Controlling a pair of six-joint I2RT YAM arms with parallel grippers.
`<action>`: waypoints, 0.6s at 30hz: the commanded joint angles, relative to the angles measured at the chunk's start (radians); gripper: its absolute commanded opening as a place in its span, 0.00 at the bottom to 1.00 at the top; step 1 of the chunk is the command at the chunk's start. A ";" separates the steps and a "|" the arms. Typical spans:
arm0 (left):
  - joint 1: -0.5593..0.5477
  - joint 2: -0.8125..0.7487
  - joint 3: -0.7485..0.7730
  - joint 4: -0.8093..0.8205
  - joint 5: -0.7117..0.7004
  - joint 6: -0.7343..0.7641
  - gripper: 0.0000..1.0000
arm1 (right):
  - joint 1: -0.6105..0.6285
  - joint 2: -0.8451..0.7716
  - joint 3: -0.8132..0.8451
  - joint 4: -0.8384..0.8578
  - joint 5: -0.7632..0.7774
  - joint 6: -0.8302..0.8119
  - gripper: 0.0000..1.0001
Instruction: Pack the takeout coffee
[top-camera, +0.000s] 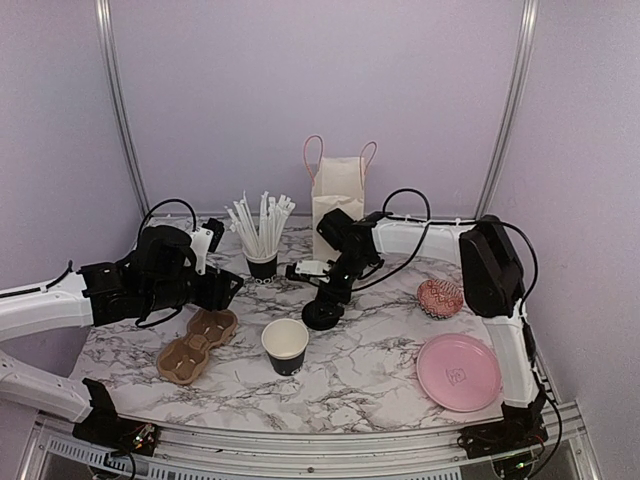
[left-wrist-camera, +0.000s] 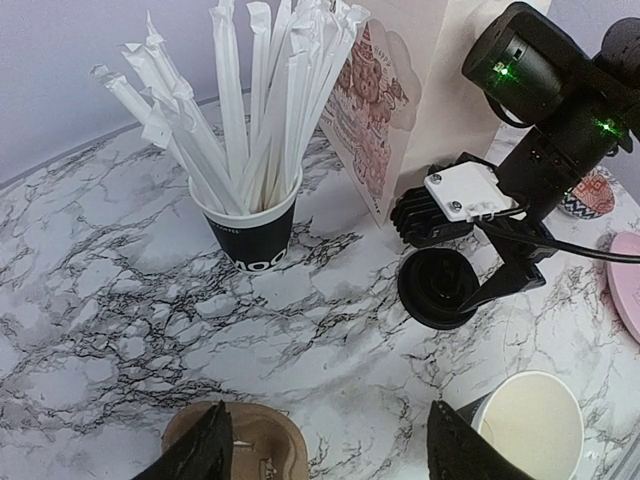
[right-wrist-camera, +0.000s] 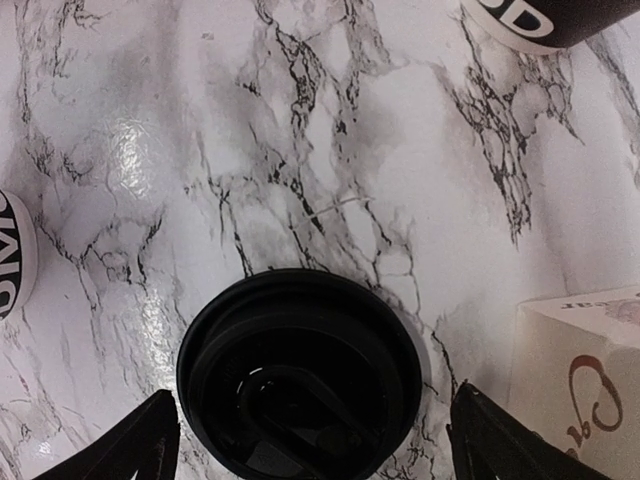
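Coffee cup (top-camera: 285, 346): black, white inside, upright and uncovered on the marble worktop (top-camera: 370, 390), in the near band. Pink plate (top-camera: 458, 372) lies well to the cup's right. Brown cardboard tray (top-camera: 197, 346) lies near the cup's left, not touching.

Left gripper (left-wrist-camera: 325, 425) hangs left of and behind the cup, by the tray's far end. Its fingers (left-wrist-camera: 195, 455) are partly open with nothing between them.

Black lid (top-camera: 323, 316) lies flat on the worktop just behind the cup and slightly right, apart from it. Right gripper (right-wrist-camera: 312, 400) sits low over the lid. Its fingers (right-wrist-camera: 500, 445) are spread to either side, with a gap showing at each edge and no pinch.

Patterned round item (top-camera: 440, 298): right of the cup, beyond the plate. Black cup of white straws (top-camera: 262, 266): behind the cup, slightly left. Farthest back: white paper bag (top-camera: 337, 200), upright, pink handles.
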 joint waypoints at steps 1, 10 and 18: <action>0.007 -0.001 -0.014 -0.010 -0.008 0.011 0.67 | 0.004 0.028 0.036 -0.040 -0.025 0.011 0.91; 0.006 -0.011 -0.023 -0.009 -0.010 0.006 0.67 | 0.007 0.026 0.015 -0.051 -0.038 0.004 0.91; 0.007 -0.012 -0.026 -0.006 -0.007 0.006 0.67 | 0.026 0.026 -0.014 -0.027 0.051 0.015 0.88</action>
